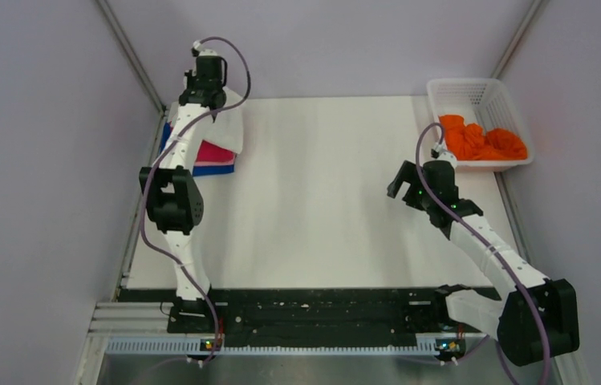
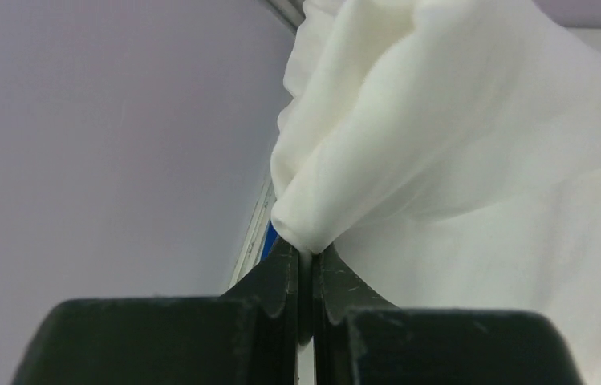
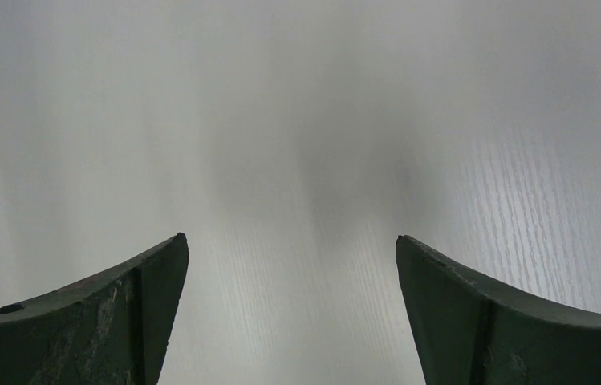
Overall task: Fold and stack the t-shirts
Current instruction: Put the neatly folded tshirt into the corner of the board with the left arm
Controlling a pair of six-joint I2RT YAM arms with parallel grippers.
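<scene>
My left gripper (image 1: 201, 103) is shut on a bunched fold of the white t-shirt (image 1: 231, 128) at the table's far left corner; the cloth hangs from it over the stack. In the left wrist view the white t-shirt (image 2: 457, 128) fills the right half of the frame above my gripper (image 2: 306, 250). Under it lie a magenta t-shirt (image 1: 213, 152) and a blue t-shirt (image 1: 210, 169); a sliver of blue (image 2: 269, 239) shows by the fingers. An orange t-shirt (image 1: 483, 141) lies crumpled in the basket. My right gripper (image 1: 399, 183) is open and empty over bare table, also in its wrist view (image 3: 290, 241).
The white lattice basket (image 1: 453, 90) stands at the far right corner of the white table (image 1: 321, 200). Grey walls close in the left, back and right sides. A black rail (image 1: 313, 309) runs along the near edge between the arm bases.
</scene>
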